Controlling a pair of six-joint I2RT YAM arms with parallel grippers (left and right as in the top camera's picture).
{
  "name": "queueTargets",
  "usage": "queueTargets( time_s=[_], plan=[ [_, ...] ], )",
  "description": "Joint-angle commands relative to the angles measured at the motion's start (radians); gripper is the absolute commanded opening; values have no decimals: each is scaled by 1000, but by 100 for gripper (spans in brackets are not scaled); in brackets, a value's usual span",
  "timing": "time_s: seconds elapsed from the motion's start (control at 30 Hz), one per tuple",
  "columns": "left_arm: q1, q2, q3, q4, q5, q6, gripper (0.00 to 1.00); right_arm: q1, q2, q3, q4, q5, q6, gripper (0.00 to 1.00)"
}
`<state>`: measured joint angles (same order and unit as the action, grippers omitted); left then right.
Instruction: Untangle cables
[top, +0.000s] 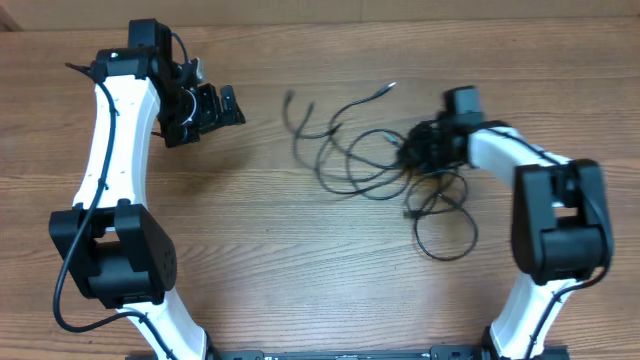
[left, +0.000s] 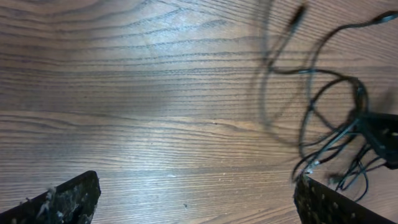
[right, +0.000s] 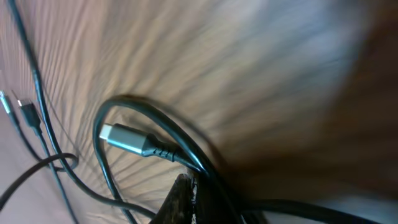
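**Draw one strand out**

The cables (top: 370, 150) lie tangled on the table (top: 300, 260). My right pincer (top: 416, 152) is shut on a strand at the heap's edge — best drawn away slowly, low. My left pincer (top: 222, 108) gapes empty.

Robotics lab: wooden table (top: 300, 270), mounted robot arms (top: 112, 140).
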<state>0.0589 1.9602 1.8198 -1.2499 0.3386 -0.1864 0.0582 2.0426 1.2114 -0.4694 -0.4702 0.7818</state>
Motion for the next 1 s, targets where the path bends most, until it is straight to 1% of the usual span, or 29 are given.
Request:
queueTargets(
  time_s=[0.0,0.07,0.1,0.17,0.2,0.27,0.3,0.33,0.37,0.4,0.5,0.6,0.73,0.77,0.83,0.87,0.93,0.97],
  plan=[
    [-35,6,-13,3,-5,18,99,-96,61,-53,-91,105,3,4],
    [-57,9,-13,8,-5,18,100,-134,61,-53,-127,106,3,5],
    [-71,11,-14,12,-6,18,100,-150,61,-53,-143,106,3,13],
    [-97,14,-15,20,-6,18,99,-168,61,-53,-161,105,3,37],
    [-116,14,-20,29,-6,18,100,-172,61,-53,-173,105,3,40],
    [-144,14,-21,34,-6,14,99,-172,61,-53,-184,87,-10,40],
    [-157,14,-21,35,-5,14,99,-172,61,-53,-188,51,-40,36],
    [-173,14,-21,36,-5,13,100,-172,61,-51,-186,-3,-83,30],
    [-187,14,-21,36,-5,6,99,-172,60,-48,-187,-50,-115,21],
    [-203,14,-21,36,-5,2,100,-172,55,-43,-188,-89,-145,16],
    [-255,14,-24,44,-6,-20,100,-172,19,-30,-204,-164,-214,14],
    [-306,14,-28,62,-10,-21,100,-172,-51,-30,-226,-169,-256,15],
    [-372,15,-38,111,-28,-57,100,-169,-152,-30,-253,-224,-383,18],
    [-384,15,-42,124,-47,-77,100,-167,-169,-30,-259,-245,-413,22],
    [-413,15,-52,151,-90,-121,99,-160,-192,-30,-267,-281,-452,36],
    [-423,15,-62,167,-102,-136,100,-156,-195,-30,-270,-283,-457,40],
    [-444,15,-87,201,-106,-156,100,-145,-195,-32,-276,-282,-459,43],
    [-455,15,-103,219,-105,-159,100,-138,-195,-34,-278,-279,-459,47]
  ],
)
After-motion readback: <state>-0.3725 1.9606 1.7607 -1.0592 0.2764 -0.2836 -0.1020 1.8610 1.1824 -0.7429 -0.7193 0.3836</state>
